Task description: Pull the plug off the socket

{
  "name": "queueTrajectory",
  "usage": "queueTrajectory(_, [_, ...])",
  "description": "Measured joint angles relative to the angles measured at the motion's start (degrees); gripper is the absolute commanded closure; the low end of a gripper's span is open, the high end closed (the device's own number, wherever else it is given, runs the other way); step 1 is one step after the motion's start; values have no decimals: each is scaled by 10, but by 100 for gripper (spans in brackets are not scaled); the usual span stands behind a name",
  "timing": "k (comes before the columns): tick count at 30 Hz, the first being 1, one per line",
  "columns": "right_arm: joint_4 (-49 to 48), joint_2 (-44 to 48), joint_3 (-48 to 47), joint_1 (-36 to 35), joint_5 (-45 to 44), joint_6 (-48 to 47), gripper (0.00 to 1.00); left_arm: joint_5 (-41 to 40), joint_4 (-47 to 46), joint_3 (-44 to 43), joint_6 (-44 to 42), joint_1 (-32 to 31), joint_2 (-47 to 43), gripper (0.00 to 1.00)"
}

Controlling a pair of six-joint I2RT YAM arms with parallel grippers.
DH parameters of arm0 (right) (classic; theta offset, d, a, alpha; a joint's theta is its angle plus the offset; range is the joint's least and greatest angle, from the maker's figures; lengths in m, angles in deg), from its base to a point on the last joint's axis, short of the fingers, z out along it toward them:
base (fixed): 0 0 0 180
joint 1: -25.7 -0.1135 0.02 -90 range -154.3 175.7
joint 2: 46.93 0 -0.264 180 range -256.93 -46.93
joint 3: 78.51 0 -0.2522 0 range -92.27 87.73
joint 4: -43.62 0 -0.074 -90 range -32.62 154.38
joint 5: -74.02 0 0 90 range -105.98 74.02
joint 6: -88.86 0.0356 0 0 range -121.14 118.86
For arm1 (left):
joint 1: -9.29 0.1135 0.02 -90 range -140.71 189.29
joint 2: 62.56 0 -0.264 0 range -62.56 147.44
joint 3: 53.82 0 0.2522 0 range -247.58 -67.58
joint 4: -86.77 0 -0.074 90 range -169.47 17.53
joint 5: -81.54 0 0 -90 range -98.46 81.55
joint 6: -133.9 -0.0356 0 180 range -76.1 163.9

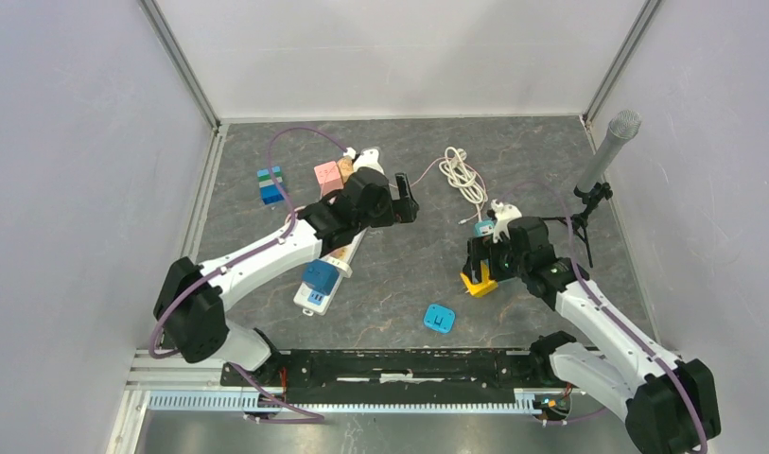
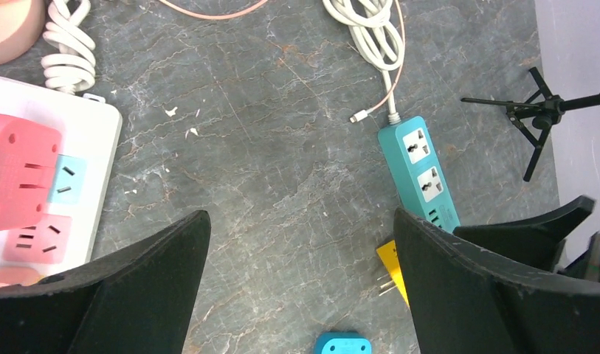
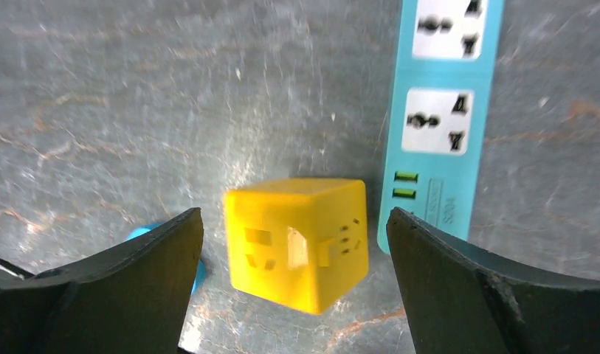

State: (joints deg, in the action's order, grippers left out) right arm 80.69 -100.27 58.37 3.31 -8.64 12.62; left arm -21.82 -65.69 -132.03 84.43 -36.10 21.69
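Right claw (image 3: 293,215) spread wide, gripping nothing. Yellow plug (image 3: 297,247) lies below it, centred between the two fingers, on the table (image 3: 134,110). Plug is out of the sockets, just beside the near end of the teal power strip (image 3: 437,110). Left claw (image 2: 300,215) also spread, gripping nothing.

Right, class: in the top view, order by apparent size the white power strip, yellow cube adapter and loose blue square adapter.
1. White plastic power strip.
2. Yellow cube adapter and loose blue square adapter look alike, yellow partly hidden: unranked.
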Motion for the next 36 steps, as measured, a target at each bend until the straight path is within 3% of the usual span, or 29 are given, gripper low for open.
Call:
queueTrajectory(11, [-66,26,-79,0,36,19,2,-39,86,-9,-27,26,-89,0])
queueTrajectory(19, [-169,-26,-81,-58,59,69,9,-73,174,3,-28,115,-191,0])
queueTrajectory(23, [-198,-86,-96,-109,48,95,17,-10,184,40,-27,203,-242,0])
queueTrajectory(28, [-207,-200,-173,-160,0,153,26,72,210,47,-26,278,-220,0])
queueTrajectory(36, [-174,-340,-329,-220,-119,212,32,197,211,69,-7,365,-185,21])
